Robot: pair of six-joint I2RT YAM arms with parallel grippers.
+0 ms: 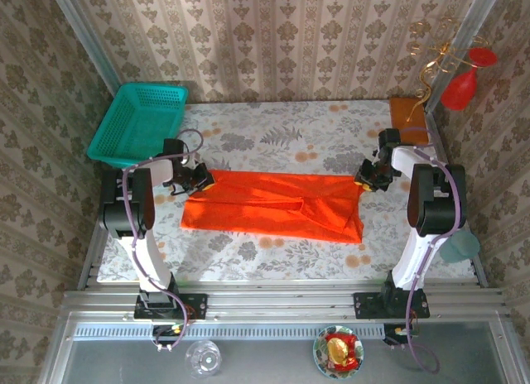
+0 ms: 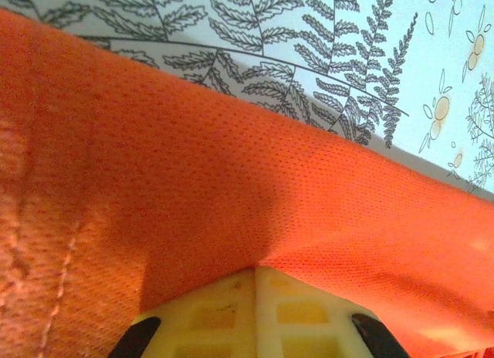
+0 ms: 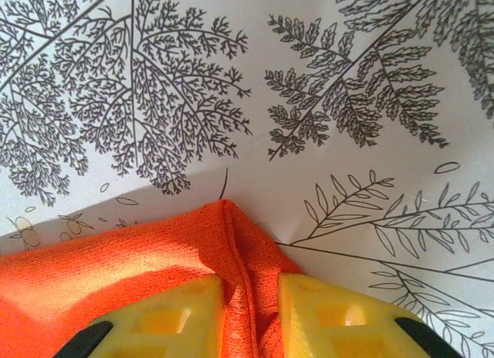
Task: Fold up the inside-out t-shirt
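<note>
The inside-out t-shirt lay flat at the centre of the bench as a long orange-red band. Its long axis ran from 9 o'clock to 3 o'clock, across the line of both arms.

The left gripper stood at the band's 10 o'clock corner and the right gripper at its 2 o'clock corner. Each arm was therefore nearest to its own end of the far edge. From both grippers the body of the cloth extended toward 6 o'clock, in the direction of the arm bases.

**Left gripper.** In the left wrist view, the left gripper had its jaws pressed together. The t-shirt puckered to a point at the tips, which indicated a pinch on a thin edge of the mesh fabric.

**Right gripper.** In the right wrist view, the right gripper was nearly closed. A raised fold of the t-shirt filled the narrow gap between the jaws, with the corner of the cloth just beyond the tips.

**Controlling relation.** Both corners lay on one edge parallel to the long axis. A fold taken from here would probably carry that edge toward 6 o'clock. Both ends would have to travel together, or the band would skew.
</note>
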